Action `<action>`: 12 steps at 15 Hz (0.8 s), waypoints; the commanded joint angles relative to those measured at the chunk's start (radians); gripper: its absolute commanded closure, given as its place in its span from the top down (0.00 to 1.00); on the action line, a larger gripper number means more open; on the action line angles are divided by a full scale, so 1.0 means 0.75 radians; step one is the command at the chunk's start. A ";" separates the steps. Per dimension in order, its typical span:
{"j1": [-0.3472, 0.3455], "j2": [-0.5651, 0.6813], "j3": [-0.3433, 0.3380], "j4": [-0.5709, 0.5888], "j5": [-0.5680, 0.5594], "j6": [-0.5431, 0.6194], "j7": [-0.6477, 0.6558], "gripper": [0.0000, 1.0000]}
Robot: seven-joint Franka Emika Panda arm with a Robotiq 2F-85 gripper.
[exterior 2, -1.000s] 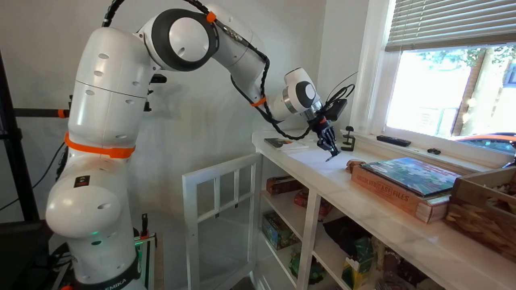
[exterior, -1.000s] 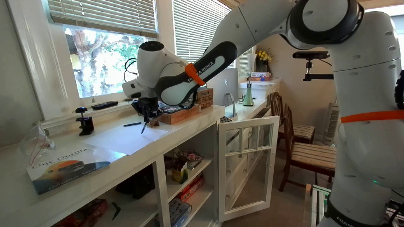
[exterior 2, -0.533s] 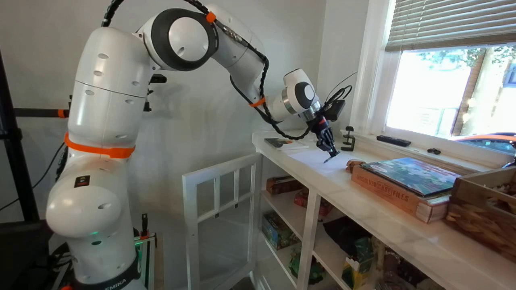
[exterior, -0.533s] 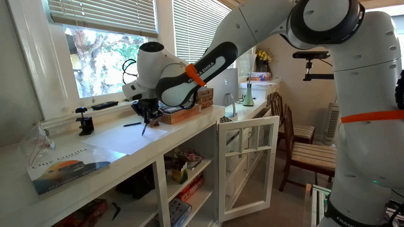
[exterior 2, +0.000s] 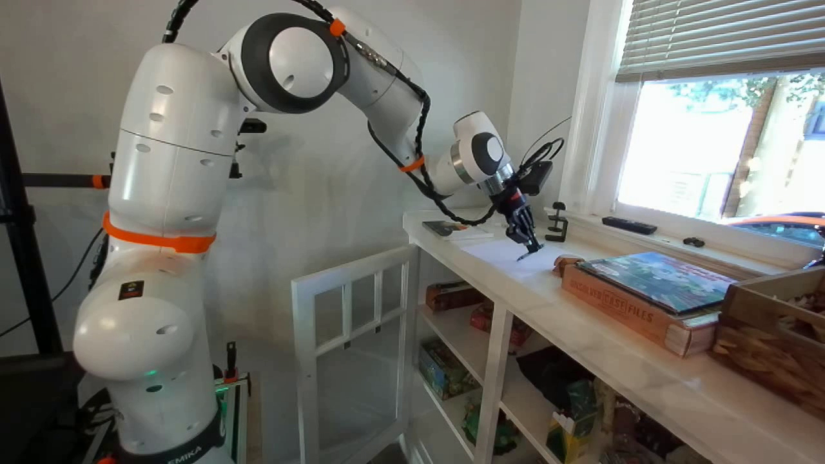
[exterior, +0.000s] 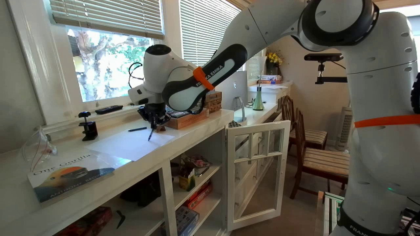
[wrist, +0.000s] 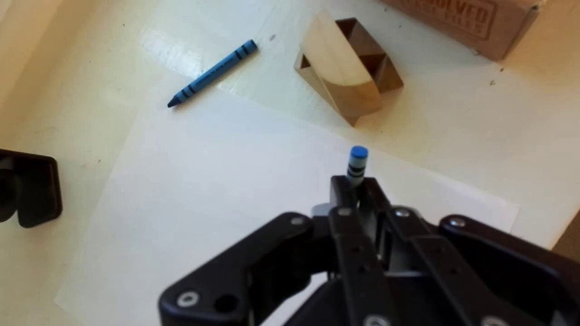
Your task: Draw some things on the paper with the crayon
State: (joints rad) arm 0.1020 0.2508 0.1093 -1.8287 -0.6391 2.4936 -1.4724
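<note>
Counter [exterior 2: 619,354] under the window [exterior 2: 696,154]. Crayon [wrist: 357,164] clamped in gripper [wrist: 355,184], slanting over paper [wrist: 204,181], nearer the counter's front edge; tip contact unconfirmed. Advised: light, even pressure; strokes short of that edge, clear of the spare crayon [wrist: 213,74] at a window-side paper corner.

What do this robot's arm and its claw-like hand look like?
The arm is smooth and white with rounded segments, black trim, orange bands and white FRANKA EMIKA lettering, partly hidden. A black cable runs along it. The gripper is black, with two slim fingers, hinged linkages and silvery screws.
</note>
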 commanded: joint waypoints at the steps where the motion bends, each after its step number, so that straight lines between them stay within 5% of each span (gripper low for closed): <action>1: 0.002 -0.006 -0.023 -0.064 -0.026 0.030 0.053 0.03; 12: -0.003 -0.019 -0.073 -0.070 -0.081 0.018 0.132 0.03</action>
State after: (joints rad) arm 0.1010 0.2510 0.0670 -1.8476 -0.6548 2.4942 -1.4130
